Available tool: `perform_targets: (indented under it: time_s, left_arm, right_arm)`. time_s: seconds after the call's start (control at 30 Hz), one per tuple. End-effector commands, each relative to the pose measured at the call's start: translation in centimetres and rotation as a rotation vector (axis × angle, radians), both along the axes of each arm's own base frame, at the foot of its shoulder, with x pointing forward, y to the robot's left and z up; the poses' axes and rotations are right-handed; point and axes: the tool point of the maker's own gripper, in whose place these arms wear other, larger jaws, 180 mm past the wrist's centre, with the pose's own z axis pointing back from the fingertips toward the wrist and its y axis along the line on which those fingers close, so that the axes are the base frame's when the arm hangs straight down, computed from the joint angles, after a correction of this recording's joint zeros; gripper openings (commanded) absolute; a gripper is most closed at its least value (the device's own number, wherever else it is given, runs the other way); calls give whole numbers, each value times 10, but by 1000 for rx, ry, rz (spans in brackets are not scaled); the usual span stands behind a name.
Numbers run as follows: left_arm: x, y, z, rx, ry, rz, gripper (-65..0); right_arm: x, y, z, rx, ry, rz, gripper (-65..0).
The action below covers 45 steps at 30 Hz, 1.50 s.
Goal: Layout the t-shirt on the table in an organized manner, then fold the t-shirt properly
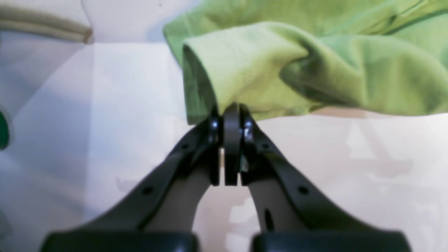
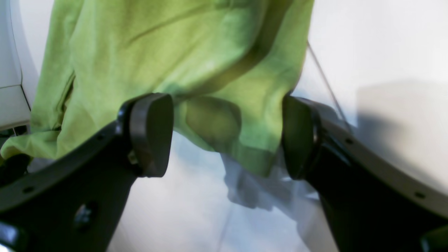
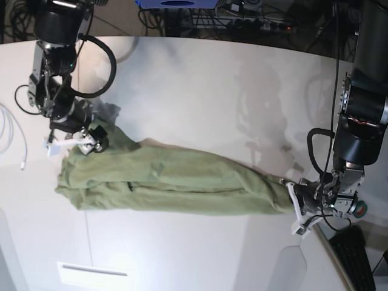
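The t-shirt [image 3: 176, 185] lies stretched in a long, bunched band across the middle of the surface [image 3: 200, 91], running from near its left edge toward its right edge in the base view. It is soft, light cotton: it sags, creases and drapes over itself, so it will follow whatever pulls it and will not hold a shape unaided.

The left gripper [image 1: 231, 117] has its fingers pressed together on a folded edge of the t-shirt, at the end of the band nearest the right edge of the surface; the cloth bulges out just past the tips. The right gripper [image 2: 227, 134] has its fingers spread wide apart, with a hanging fold of the t-shirt between them but not pinched.

A good hold is probably on a hem or a doubled edge, where the layers give the fingers some thickness. A single thin layer could slip free under tension, and bunched cloth may drag unevenly.
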Motion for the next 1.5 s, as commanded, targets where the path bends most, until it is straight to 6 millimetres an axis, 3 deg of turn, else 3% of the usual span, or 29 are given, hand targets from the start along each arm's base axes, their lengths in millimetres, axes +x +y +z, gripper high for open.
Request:
perform_targets:
  time_s: [0.0,0.13,0.33,0.53,0.67,0.8,0.93,1.03,1.1,1.33,1.47]
  left_arm:
    - [19,4,23,-7,-64,4,-650]
    - [19,4,23,-7,-64,4,-650]
    - [19,4,23,-7,-64,4,-650]
    - [14,5,18,-7,-53,6,-650]
    - [3,6,6,0,-27,4,-650]
    - [-16,21,-9,16,13,20,-650]
    - [-20,21,-12,13,19,23,-650]
    - [-20,21,-12,13,19,23,-650]
    - [-19,21,-11,12,18,23,-650]
    - [-17,21,-9,12,11,23,-650]
    - [-16,21,-8,15,10,22,-650]
  right_arm:
    - [-7,1,-7,4,49,2,-204]
    - [-11,5,-20,25,90,1,-224]
    - [-13,2,-33,15,102,-35,-491]
    - [-24,-8,-32,-13,101,-37,-650]
    - [-24,-20,-10,-59,35,-33,-650]
    - [-24,-20,14,-69,4,15,-650]
    - [-26,-9,11,-22,53,59,-648]
    - [-29,-7,10,-16,63,64,-456]
    - [-34,-7,8,-17,72,62,-405]
    - [-52,-9,1,-24,99,61,-407]
    - [-59,-12,8,-44,81,62,-407]
